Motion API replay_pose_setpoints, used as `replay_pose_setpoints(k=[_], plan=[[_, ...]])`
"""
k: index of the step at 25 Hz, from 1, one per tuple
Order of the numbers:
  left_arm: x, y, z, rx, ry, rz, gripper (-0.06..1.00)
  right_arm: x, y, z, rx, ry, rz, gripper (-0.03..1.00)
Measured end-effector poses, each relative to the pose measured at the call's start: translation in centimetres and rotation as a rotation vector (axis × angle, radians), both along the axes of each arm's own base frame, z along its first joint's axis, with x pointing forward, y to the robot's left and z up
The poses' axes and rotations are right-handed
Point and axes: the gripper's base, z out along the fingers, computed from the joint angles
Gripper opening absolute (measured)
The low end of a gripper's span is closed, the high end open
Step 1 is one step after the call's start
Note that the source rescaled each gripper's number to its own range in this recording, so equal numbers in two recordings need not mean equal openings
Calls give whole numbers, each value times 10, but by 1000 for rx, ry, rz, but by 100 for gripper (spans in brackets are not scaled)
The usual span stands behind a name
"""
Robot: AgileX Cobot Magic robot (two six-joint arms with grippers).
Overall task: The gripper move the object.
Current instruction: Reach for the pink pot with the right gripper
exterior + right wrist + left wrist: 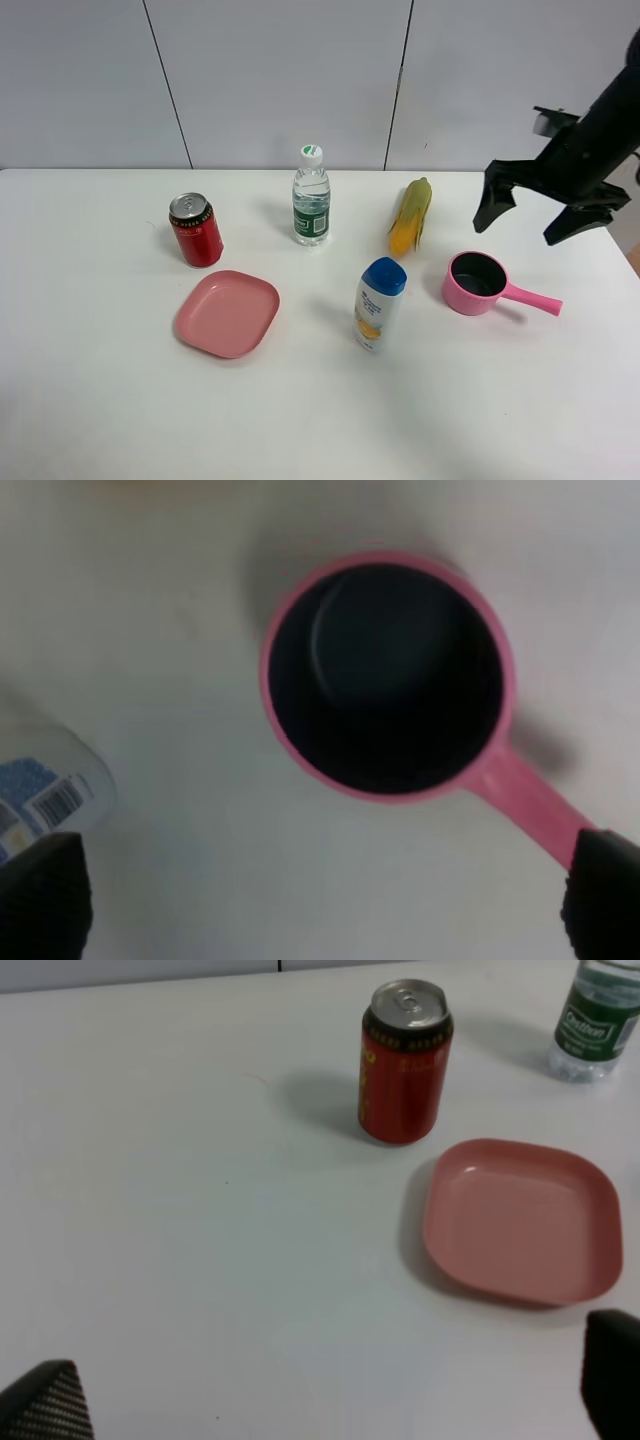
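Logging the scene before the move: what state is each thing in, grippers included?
saucepan, upright, empty, unheld.
right gripper, open, raised over the saucepan.
left gripper, open, empty.
plate, empty.
can, upright.
water bottle, upright, capped.
blue-capped bottle, upright, cap on.
corn, lying down.

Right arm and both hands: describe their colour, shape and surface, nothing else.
The right arm is matte black and angular, with a small block on its upper side. The right hand ends in two dark tapering prongs; its fingertips are black and finely grained. The left hand has one fingertip with a woven pattern.
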Motion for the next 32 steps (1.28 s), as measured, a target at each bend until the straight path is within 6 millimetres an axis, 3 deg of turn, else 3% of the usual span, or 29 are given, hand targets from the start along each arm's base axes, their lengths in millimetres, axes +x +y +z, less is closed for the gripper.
replay_pose_setpoints(k=[5, 10, 32], plan=[[0, 0, 0, 0, 0, 0, 100, 9, 40, -20, -38, -15, 126, 94], [0, 0, 0, 0, 0, 0, 100, 13, 62, -42, -75, 17, 194, 94], [0, 0, 0, 0, 0, 0, 100, 33, 67, -125, -122, 130, 181, 89]])
